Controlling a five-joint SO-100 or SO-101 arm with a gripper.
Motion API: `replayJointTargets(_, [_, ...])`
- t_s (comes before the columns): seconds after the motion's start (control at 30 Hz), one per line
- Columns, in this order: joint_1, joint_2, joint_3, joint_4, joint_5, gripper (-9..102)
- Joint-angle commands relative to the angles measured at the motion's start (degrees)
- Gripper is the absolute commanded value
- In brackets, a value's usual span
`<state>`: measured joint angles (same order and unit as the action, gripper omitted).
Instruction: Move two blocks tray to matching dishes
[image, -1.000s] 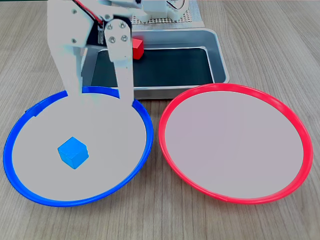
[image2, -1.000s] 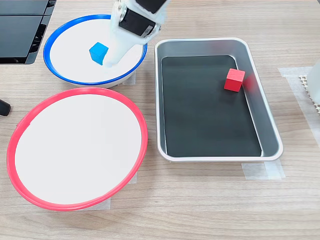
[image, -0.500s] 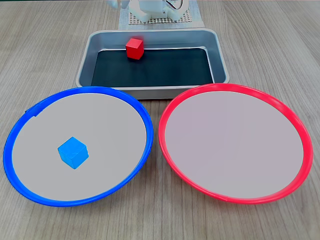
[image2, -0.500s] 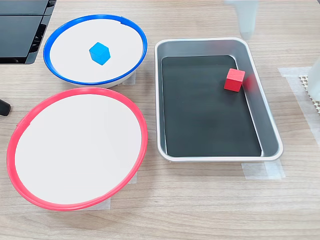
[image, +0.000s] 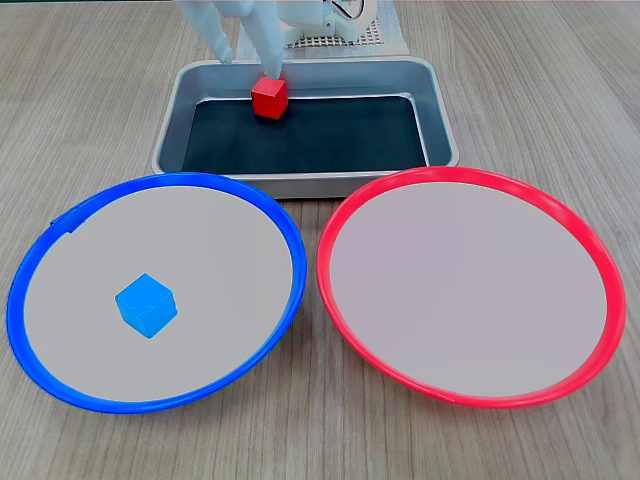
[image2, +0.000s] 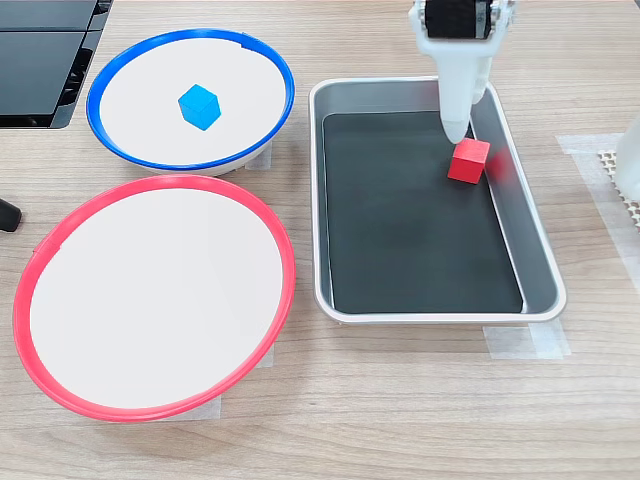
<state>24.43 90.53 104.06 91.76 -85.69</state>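
Note:
The red block lies on the dark bottom of the silver tray, close to one wall. My white gripper hangs open just above and beside it, one fingertip almost touching the block's top edge. Whether they touch cannot be told. The blue block rests in the blue-rimmed dish, away from the gripper. The red-rimmed dish holds nothing.
The arm's base stands on a perforated mat behind the tray. A black device sits at the top left corner in a fixed view. Tape strips hold the tray to the wooden table.
The arm left the blue-rimmed dish, where the blue block stays, swung across to the tray and has come down over the red block. Neither block has moved.

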Motion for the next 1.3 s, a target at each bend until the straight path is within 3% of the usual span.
replayJointTargets(0.0, [-1.7,-1.0,-0.2,-2.2,2.3,19])
replayJointTargets(0.43, [-3.3,-2.1,2.6,-1.3,3.4,19])
replayJointTargets(0.8, [-3.9,-4.7,4.1,-5.3,4.1,15])
replayJointTargets(0.9, [-4.5,-5.2,4.7,-6.2,4.3,11])
replayJointTargets(1.0, [-5.3,-5.6,4.8,-6.4,4.3,0])
replayJointTargets(1.17, [-8.6,-5.1,-2.2,1.1,8.7,0])
replayJointTargets(1.27, [-15.6,-5.4,-19.8,7.8,20.7,0])
